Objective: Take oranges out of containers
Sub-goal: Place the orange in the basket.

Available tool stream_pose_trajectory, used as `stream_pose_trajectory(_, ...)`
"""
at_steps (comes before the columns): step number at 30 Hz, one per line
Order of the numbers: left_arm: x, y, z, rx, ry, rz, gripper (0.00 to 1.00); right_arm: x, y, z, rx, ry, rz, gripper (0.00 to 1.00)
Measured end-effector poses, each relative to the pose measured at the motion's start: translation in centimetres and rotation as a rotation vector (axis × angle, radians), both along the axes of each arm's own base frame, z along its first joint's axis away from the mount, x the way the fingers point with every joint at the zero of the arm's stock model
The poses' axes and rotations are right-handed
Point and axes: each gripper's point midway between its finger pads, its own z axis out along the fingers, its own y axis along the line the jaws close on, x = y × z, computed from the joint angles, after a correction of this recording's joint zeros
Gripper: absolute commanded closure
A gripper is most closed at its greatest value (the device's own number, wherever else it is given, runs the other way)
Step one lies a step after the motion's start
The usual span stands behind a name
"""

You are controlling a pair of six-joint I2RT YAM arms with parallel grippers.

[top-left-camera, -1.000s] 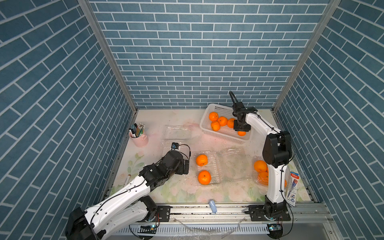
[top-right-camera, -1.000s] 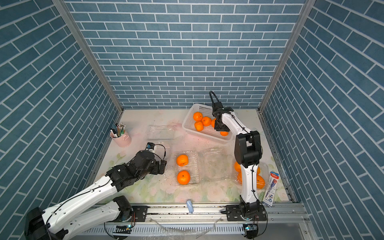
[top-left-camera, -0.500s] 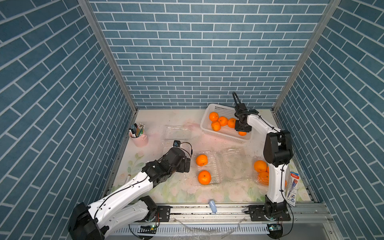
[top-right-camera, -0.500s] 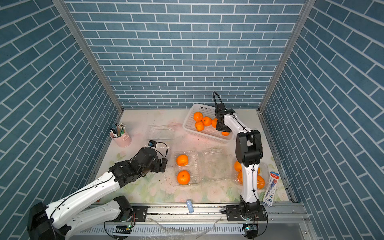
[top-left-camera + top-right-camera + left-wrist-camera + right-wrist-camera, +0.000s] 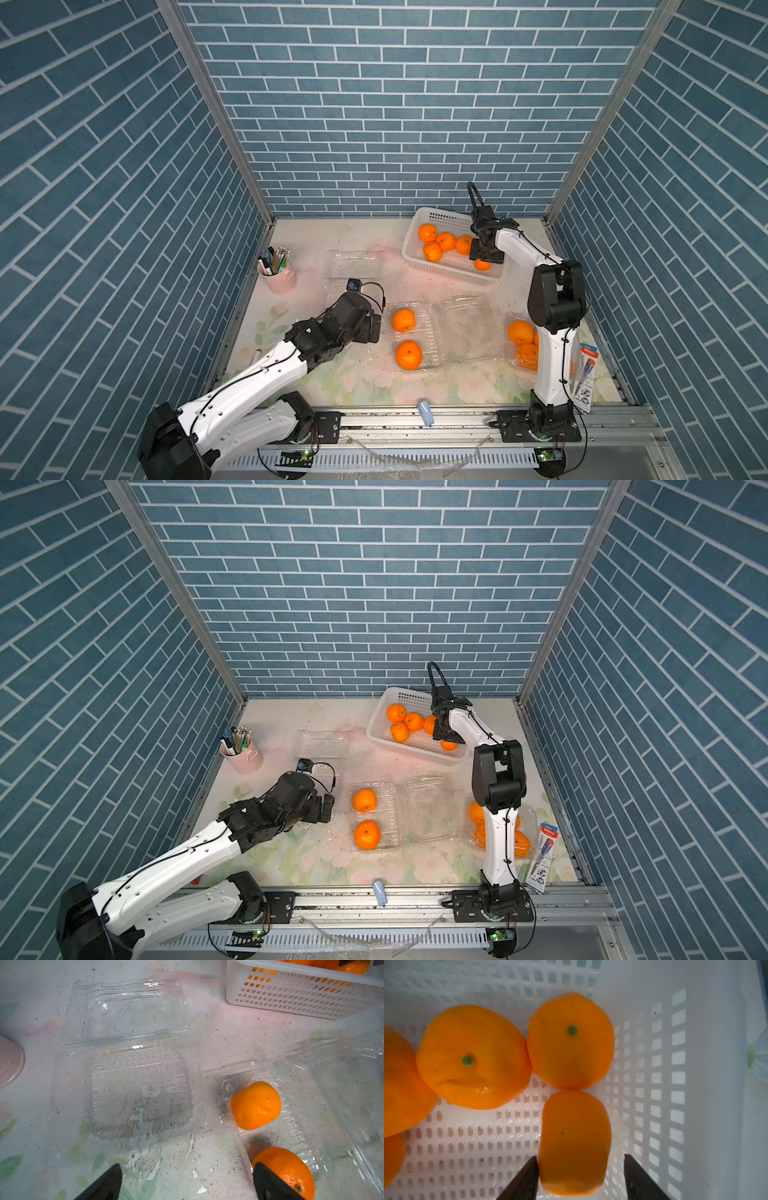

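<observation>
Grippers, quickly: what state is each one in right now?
Left gripper: open, holding nothing.
Right gripper: open, astride an orange lying in the white basket, with a gap on one side, so no grip.

Both top views look down from high, sharing the floral table [image 5: 365, 237]. Left wrist faces clear plastic clamshell containers [image 5: 135, 1095] closely; right wrist, closer, faces into a white perforated basket [image 5: 654, 1084].

Lower right in both top views, the right arm [image 5: 548, 365] is blocking much of a container [image 5: 512, 355], so its oranges [image 5: 520, 331] can't be counted from here, and up in the basket [image 5: 440, 216] the right gripper [image 5: 485, 255] covers most of one orange [image 5: 482, 264].
</observation>
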Motion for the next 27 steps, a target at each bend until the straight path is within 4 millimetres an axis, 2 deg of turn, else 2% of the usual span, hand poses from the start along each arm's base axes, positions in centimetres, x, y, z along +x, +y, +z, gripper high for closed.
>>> stream_pose_trajectory(3,0.1,0.0,0.1,0.000,-0.002,0.001,0.01,-0.2,-0.1,0.0,-0.003,0.008,-0.002,0.20)
stream_pose_trajectory(8,0.1,-0.1,0.3,0.001,-0.003,0.001,0.01,-0.7,0.0,0.9,0.009,0.013,-0.001,0.16)
stream_pose_trajectory(12,0.2,-0.1,0.5,-0.001,-0.007,0.002,0.01,-1.1,0.5,3.1,0.057,-0.013,0.012,0.13)
stream_pose_trajectory(15,0.2,-0.1,0.5,0.000,-0.007,0.003,0.01,-1.6,1.4,5.9,0.120,-0.062,0.033,0.11)
stream_pose_trajectory(20,0.2,0.0,0.5,0.003,-0.007,0.005,0.01,-4.1,3.1,9.6,0.232,-0.119,0.088,0.08)
stream_pose_trajectory(23,0.2,0.1,0.5,0.005,-0.007,0.008,0.01,-6.2,4.7,10.2,0.281,-0.113,0.137,0.08)
stream_pose_trajectory(27,0.2,0.2,0.5,0.007,-0.008,0.015,0.01,-8.9,8.1,10.1,0.326,-0.085,0.220,0.12)
